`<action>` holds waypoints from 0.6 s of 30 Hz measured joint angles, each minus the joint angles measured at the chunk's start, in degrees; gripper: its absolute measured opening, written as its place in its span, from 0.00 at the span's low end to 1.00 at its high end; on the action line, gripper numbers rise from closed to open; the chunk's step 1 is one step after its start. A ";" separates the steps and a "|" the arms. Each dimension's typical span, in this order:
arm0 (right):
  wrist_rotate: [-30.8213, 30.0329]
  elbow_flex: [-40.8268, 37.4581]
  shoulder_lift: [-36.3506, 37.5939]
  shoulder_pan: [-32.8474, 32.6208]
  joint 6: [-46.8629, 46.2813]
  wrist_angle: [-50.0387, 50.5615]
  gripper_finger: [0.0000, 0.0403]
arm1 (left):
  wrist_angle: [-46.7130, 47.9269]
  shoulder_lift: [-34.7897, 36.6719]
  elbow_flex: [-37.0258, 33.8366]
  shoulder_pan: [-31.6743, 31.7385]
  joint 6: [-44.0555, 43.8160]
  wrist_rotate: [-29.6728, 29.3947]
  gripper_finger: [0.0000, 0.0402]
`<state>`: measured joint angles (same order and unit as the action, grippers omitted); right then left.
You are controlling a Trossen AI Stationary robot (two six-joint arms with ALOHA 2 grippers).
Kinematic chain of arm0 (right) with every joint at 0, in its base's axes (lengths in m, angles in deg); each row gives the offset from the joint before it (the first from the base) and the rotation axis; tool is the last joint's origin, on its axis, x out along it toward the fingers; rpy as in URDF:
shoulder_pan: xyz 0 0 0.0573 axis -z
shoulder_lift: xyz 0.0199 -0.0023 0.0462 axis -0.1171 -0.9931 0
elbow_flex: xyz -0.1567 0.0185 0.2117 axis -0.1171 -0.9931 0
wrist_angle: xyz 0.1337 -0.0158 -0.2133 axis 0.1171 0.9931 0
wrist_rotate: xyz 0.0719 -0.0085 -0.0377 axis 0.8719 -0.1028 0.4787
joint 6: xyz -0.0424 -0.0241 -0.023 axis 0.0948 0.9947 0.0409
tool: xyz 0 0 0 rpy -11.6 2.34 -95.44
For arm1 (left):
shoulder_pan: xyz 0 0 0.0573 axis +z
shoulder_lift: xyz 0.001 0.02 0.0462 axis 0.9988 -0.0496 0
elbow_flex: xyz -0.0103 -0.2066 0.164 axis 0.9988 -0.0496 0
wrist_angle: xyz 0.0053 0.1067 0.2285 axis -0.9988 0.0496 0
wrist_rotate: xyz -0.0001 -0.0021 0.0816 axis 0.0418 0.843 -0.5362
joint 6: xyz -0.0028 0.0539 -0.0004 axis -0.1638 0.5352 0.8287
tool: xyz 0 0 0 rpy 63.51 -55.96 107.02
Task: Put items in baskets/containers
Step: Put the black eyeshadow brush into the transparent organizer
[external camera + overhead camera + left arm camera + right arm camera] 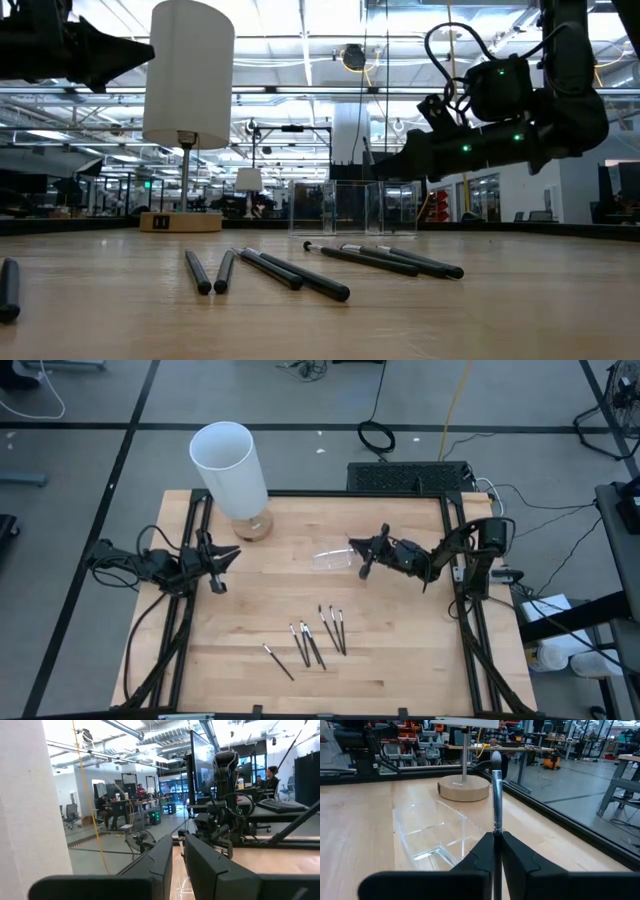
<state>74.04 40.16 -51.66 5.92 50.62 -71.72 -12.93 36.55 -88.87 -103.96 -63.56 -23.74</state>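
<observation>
Right fingers (496, 851) pinch a brush (496, 790) above the clear tray (435, 832); left fingers (177, 857) slightly parted, empty.

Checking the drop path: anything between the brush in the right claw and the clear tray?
Nothing visible. The right claw pinches one brush, tip pointing out past the fingers, just beside the clear tray. The tray looks empty. The lamp base sits beyond it, off the path.

two dark jointed arms, black looped cables, green status lights, each ending in a matte-black two-fingered pincer (362, 569).
</observation>
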 joint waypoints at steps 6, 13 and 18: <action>-0.06 -0.15 0.88 0.00 -0.16 -0.12 0.15 | -1.10 0.01 0.00 0.00 -2.81 0.09 0.15; -0.10 -0.32 7.25 0.00 3.93 1.47 0.18 | -1.08 0.02 0.00 0.00 -2.81 0.08 0.15; 0.10 -0.37 15.84 0.71 9.68 13.99 0.06 | -0.26 0.02 0.00 0.00 -2.07 0.07 0.15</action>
<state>74.14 39.79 -35.82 6.63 60.30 -57.73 -13.18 36.57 -88.87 -103.96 -65.63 -23.67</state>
